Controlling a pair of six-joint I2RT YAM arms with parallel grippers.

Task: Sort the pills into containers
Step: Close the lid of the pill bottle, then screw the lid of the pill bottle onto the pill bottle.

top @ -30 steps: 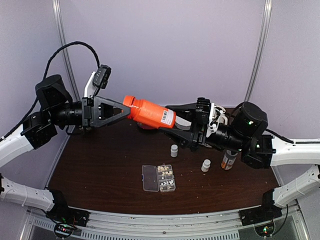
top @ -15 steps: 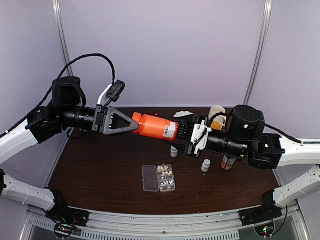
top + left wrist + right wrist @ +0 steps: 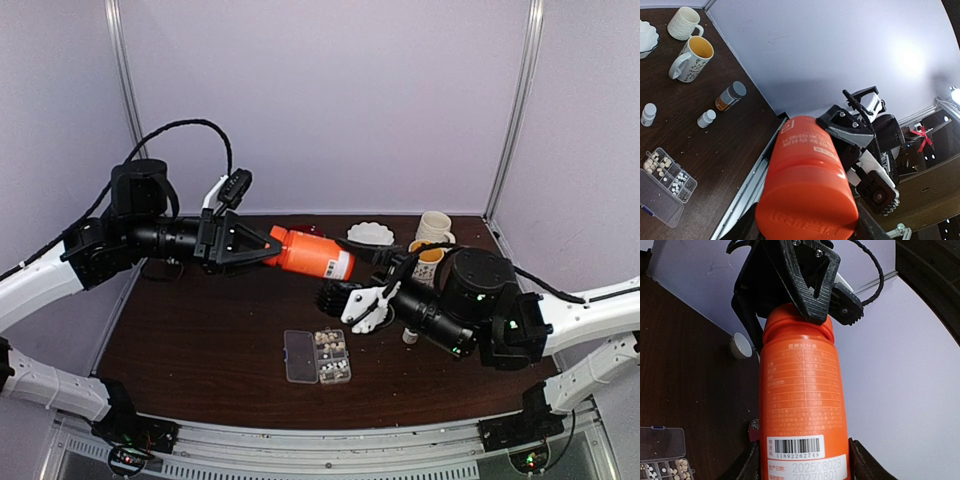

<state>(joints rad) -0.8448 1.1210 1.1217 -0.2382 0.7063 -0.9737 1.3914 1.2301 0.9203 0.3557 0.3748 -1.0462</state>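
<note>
An orange bottle (image 3: 315, 255) hangs level above the table, held at both ends. My left gripper (image 3: 272, 245) is shut on its cap end; the cap (image 3: 807, 212) fills the left wrist view between the jaws. My right gripper (image 3: 348, 272) is shut on its base end, with the fingers (image 3: 751, 462) tight against the labelled body (image 3: 802, 400). The clear pill box (image 3: 300, 358) lies open on the table below. Its cells hold small beige pills (image 3: 332, 355). The box also shows in the left wrist view (image 3: 657, 200) and the right wrist view (image 3: 660, 442).
A white bowl (image 3: 371, 233) and two mugs (image 3: 434, 226) stand at the back right. Two small white bottles (image 3: 706, 118) and a brown bottle with a grey cap (image 3: 731, 96) stand right of the pill box. In the top view the right arm hides most of them.
The left gripper first carried the bottle down and to the right, then slowed. The right arm swung nearer and lower and its wrist turned, still at the bottle's base.
</note>
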